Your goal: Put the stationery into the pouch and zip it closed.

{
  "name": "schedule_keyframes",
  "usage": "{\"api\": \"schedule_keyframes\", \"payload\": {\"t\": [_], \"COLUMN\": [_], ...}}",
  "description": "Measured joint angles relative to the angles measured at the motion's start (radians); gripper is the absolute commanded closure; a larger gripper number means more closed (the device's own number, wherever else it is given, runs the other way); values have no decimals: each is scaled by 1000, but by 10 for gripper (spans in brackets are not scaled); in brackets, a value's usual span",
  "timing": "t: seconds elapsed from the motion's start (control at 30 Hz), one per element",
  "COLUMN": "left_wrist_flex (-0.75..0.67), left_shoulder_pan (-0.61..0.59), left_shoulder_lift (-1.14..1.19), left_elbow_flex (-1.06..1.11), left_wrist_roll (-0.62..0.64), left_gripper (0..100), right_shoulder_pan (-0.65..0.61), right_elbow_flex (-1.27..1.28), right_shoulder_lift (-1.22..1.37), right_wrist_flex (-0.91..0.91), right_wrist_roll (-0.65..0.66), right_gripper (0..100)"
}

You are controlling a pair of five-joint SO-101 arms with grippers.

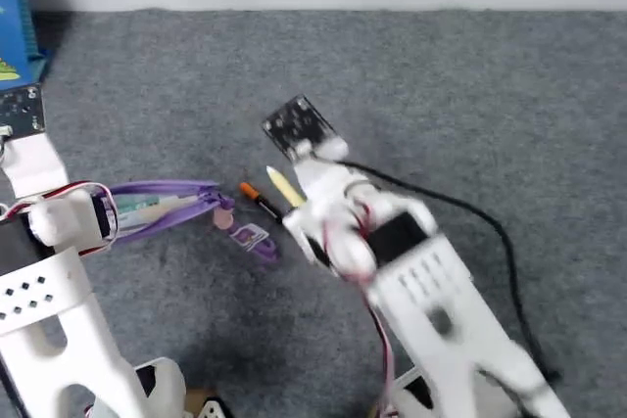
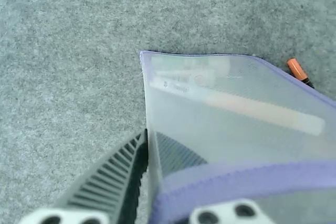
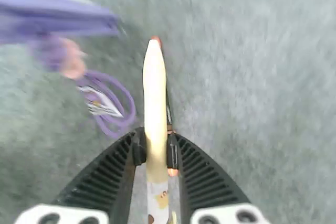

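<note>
My left gripper [image 1: 103, 214] is shut on one end of a clear pouch [image 1: 162, 203] with purple edging, holding it up on edge. In the left wrist view the pouch [image 2: 236, 114] sits between the fingers [image 2: 113, 182], with stationery showing through its wall. My right gripper [image 1: 299, 205] is shut on a cream pen [image 1: 283, 186] just beyond the pouch's other end. The right wrist view shows that pen [image 3: 155, 87] clamped in the gripper [image 3: 155, 148] and pointing past the pouch [image 3: 52, 17]. An orange-capped pen [image 1: 257, 197] lies on the carpet.
A purple loop tag [image 1: 251, 238] trails on the carpet from the pouch's pink zipper pull [image 1: 223, 214]. A blue box [image 1: 15, 17] stands at the far left. A black cable [image 1: 490, 227] runs behind the right arm. Grey carpet [image 1: 470, 95] stretches open towards the back.
</note>
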Motion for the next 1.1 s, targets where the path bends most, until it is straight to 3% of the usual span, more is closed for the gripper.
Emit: {"api": "schedule_keyframes", "payload": {"t": [0.3, 0.53, 0.67, 0.87, 1.1], "left_wrist_flex": [0, 0, 0, 0, 0], "left_shoulder_pan": [0, 0, 0, 0, 0], "left_shoulder_lift": [0, 0, 0, 0, 0], "left_elbow_flex": [0, 0, 0, 0, 0], "left_wrist_roll": [9, 9, 9, 9, 9], "left_gripper": [988, 988, 988, 988, 988], "right_shoulder_pan": [-238, -367, -393, -393, -393], "right_elbow_flex": [57, 127, 232, 451, 483], "right_shoulder_lift": [-434, -563, -571, -569, -462], "right_wrist_flex": [-15, -210, -442, -951, -1375], "right_wrist_roll": [-78, -155, -169, -169, -169], "right_gripper": [991, 991, 991, 991, 991]}}
